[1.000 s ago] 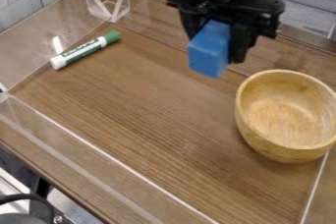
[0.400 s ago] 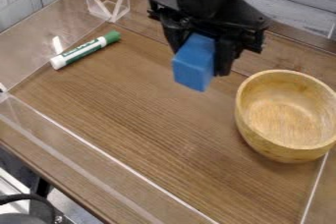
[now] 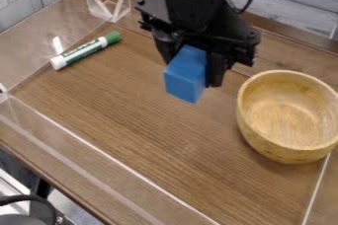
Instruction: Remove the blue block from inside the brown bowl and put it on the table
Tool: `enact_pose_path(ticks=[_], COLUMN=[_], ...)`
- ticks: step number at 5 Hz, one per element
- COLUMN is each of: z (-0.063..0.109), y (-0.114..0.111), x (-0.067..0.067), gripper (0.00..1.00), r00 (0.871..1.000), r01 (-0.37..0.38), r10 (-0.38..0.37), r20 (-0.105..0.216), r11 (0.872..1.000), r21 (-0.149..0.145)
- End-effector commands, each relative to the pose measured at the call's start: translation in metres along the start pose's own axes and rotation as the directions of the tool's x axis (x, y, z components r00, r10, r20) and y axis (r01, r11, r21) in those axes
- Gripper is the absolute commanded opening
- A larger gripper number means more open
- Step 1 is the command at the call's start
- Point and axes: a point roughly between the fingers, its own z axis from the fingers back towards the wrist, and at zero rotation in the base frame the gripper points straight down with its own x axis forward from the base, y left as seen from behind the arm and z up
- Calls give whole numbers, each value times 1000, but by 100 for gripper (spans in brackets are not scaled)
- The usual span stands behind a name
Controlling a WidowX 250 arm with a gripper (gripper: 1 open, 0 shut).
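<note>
The blue block [image 3: 187,75] hangs in the air over the table [image 3: 119,120], left of the brown bowl [image 3: 290,113]. My black gripper [image 3: 193,59] points steeply down and is shut on the block's upper part, with a finger [image 3: 219,64] on each side. The bowl stands on the table at the right, its honey-coloured inside holding nothing. The block's lower end is well above the wood surface.
A green-and-white marker [image 3: 85,49] lies at the back left of the table. Low clear acrylic walls [image 3: 53,130] edge the tabletop, with a bent clear piece [image 3: 109,4] at the back.
The gripper has carried the blue block leftward and toward the camera, farther from the bowl, and slightly lower. The bowl and marker have not moved.
</note>
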Motion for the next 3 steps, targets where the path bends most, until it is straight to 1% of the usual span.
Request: enact_pose_path(ticks=[1,3], z=[7,2], y=[0,1], x=[3,-2], gripper=[0,0], r00=[999,999], r01=[5,9], r10=[-5,-10], r20=[37,31], r11=[1000,1000], r21=[-3,7])
